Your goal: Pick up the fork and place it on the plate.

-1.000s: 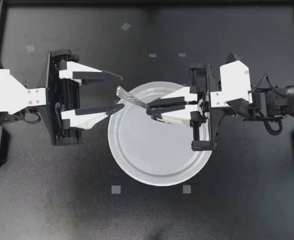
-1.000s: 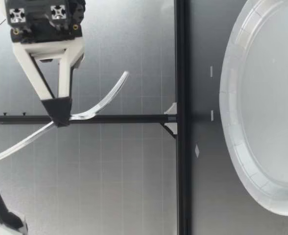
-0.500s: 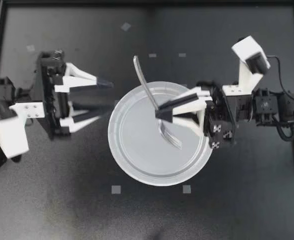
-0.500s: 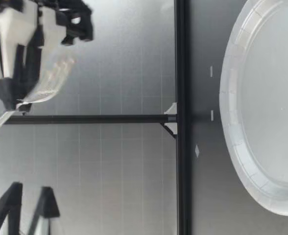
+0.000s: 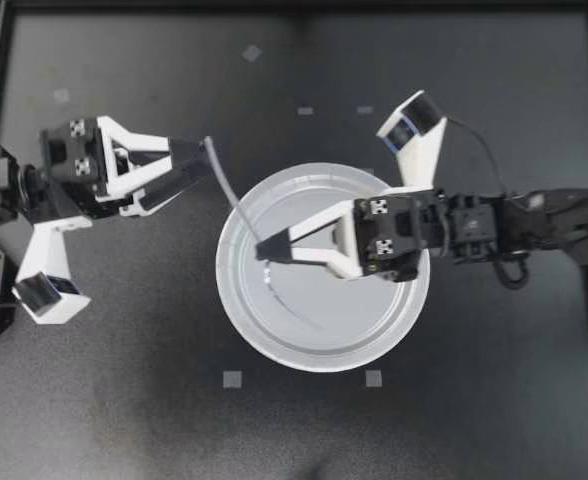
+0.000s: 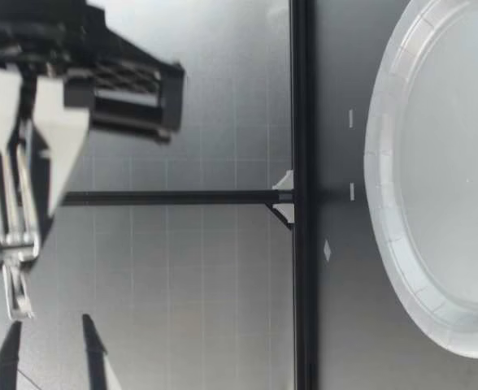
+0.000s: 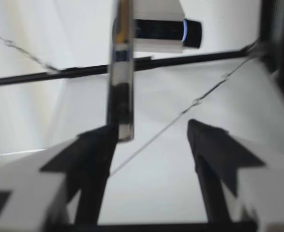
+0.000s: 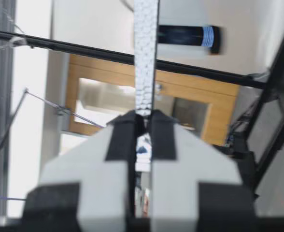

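A white paper plate (image 5: 274,350) lies in the middle of the dark table. My right gripper (image 5: 271,248) hangs over the plate's left part, shut on the metal fork (image 5: 229,190), whose handle slants up and away toward my left gripper (image 5: 199,165). That gripper is open, with the handle's end by its fingertips. In the left wrist view the fork (image 7: 121,72) stands against one finger (image 7: 96,150), the other finger apart from it. The right wrist view shows the textured handle (image 8: 146,58) pinched between the pads. In the low view the fork (image 6: 15,296) hangs high above the plate (image 6: 385,162).
Grey tape squares (image 5: 232,379) (image 5: 373,378) mark the table in front of the plate, with smaller ones behind it. A black frame rail (image 6: 300,195) runs along the table's far edge. My left gripper's fingertips (image 6: 93,349) show below the fork.
My right gripper turned and moved left over the plate with the fork, swinging the handle toward the left arm. My left arm rotated and its fingers opened wider by the handle's end.
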You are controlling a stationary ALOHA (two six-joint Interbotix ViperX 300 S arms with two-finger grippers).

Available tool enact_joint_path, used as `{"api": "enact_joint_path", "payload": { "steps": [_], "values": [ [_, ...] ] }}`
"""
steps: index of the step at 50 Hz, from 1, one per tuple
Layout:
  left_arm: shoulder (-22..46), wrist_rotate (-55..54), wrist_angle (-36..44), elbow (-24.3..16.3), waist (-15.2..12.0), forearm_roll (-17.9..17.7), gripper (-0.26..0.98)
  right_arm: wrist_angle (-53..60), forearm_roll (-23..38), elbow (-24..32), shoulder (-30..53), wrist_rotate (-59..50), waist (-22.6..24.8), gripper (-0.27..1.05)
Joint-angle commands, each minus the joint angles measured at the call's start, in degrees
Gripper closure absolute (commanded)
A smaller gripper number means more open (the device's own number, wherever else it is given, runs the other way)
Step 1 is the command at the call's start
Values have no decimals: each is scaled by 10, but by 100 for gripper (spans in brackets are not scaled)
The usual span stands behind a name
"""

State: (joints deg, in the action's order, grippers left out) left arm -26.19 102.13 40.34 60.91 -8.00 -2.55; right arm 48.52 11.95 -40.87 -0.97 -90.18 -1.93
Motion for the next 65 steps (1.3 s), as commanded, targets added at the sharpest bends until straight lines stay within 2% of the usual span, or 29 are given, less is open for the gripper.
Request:
{"api": "enact_joint_path", "payload": {
  "steps": [1,7,14,24,31,46,55,60,65],
  "values": [
    [6,26,56,3,-2,-9,14,20,0,17,7,-8,3,74],
    [11,49,99,11,-2,-18,14,22,0,20,16,-11,3,74],
    [12,50,104,11,1,-18,15,20,0,24,20,-10,3,74],
    [19,50,103,9,23,-18,16,21,0,24,19,-8,1,74],
    [30,47,101,11,32,-18,25,24,0,24,21,-5,-4,74],
    [43,42,87,5,33,-47,62,29,0,18,22,-11,-4,74],
    [42,42,89,7,33,-54,64,26,0,17,24,-13,-4,72],
    [40,41,90,9,33,-57,64,25,0,16,21,-2,-10,66],
    [39,40,86,11,33,-62,64,23,0,11,15,12,-18,49]
  ]
}}
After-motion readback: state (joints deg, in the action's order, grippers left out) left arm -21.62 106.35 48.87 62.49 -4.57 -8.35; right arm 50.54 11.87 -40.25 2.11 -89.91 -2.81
